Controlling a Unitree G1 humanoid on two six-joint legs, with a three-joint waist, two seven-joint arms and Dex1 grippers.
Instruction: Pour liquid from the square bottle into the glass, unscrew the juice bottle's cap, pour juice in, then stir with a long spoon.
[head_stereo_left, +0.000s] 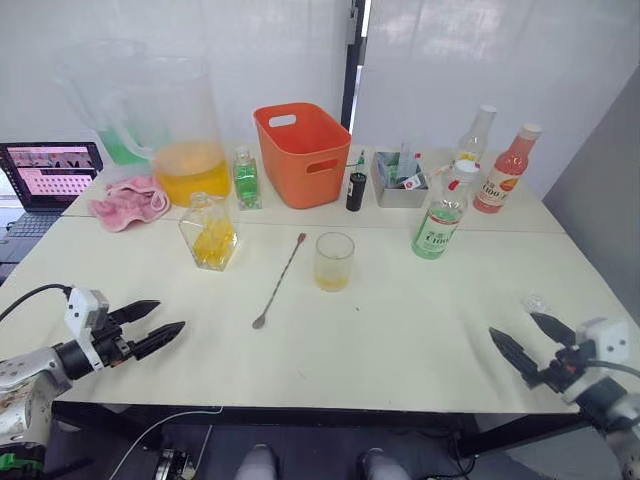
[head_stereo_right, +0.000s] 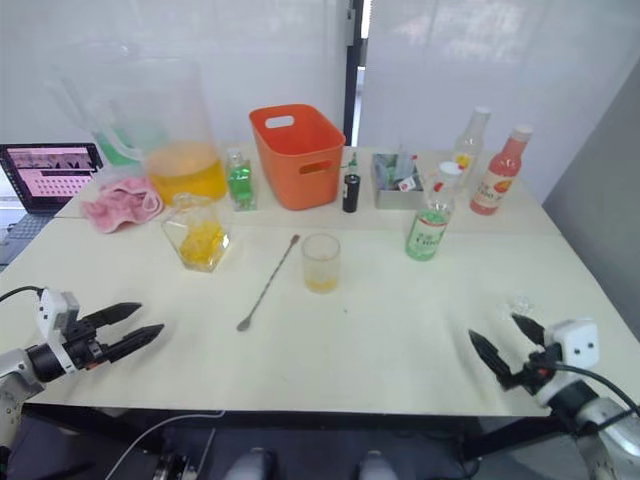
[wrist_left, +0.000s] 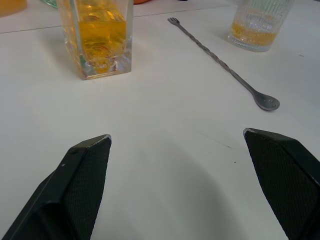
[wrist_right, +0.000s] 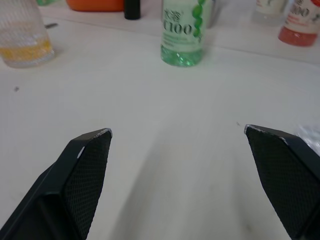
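Left eye view shows the left claw (head_stereo_left: 158, 319) low over the near left of the white table (head_stereo_left: 400, 330), its two black fingers spread apart on nothing. Behind it the square bottle (head_stereo_left: 209, 232) stands upright with yellow liquid in its lower half, its neck leaning slightly toward the far left. Just right of it lies the long spoon (head_stereo_left: 281, 279), flat on the table; its long axis runs diagonally, the tiny bowl at the near-left end toward the robot and the forked tip at the far-right end, pointing toward the orange basket (head_stereo_left: 300, 153). The glass (head_stereo_left: 333, 261) stands upright just right of the spoon's far half, apart from it, with a shallow layer of yellow liquid at the bottom. Further right and a little back stands the juice bottle (head_stereo_left: 441, 218), upright, its white cap (head_stereo_left: 466, 169) on top. The right claw (head_stereo_left: 528, 340) hovers over the near right edge, fingers apart and empty.

Along the back sit a laptop (head_stereo_left: 48, 173), a pink cloth (head_stereo_left: 129, 201), a big pitcher (head_stereo_left: 178, 130), a small green-liquid bottle (head_stereo_left: 246, 179) and a pink-liquid bottle (head_stereo_left: 506, 170). White panels close the room behind.
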